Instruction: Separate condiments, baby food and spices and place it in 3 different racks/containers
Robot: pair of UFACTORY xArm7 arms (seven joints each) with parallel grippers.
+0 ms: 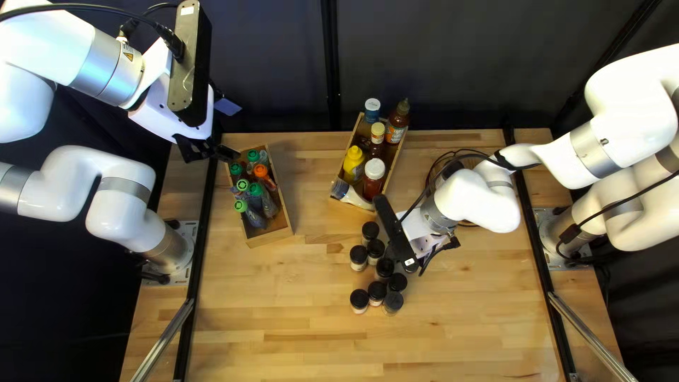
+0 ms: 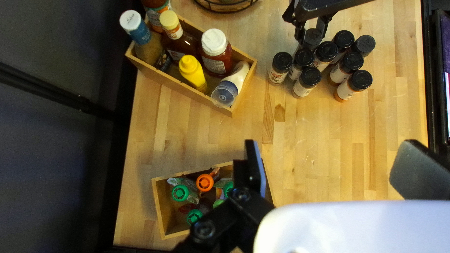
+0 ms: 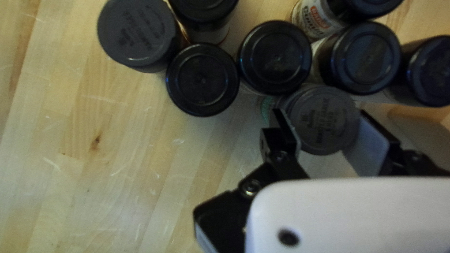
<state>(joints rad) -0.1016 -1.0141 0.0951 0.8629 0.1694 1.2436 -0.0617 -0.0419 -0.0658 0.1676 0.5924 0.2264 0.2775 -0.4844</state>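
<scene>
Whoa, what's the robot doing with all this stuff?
The robot is sorting food things. Its right claw is closed on a spice jar with a dark gray lid, right beside the other black-lidded spice jars standing on the table. The sauce bottles are in one wooden box, and the pouches with green and orange caps are in another box. Its left claw is open and holds nothing.
</scene>
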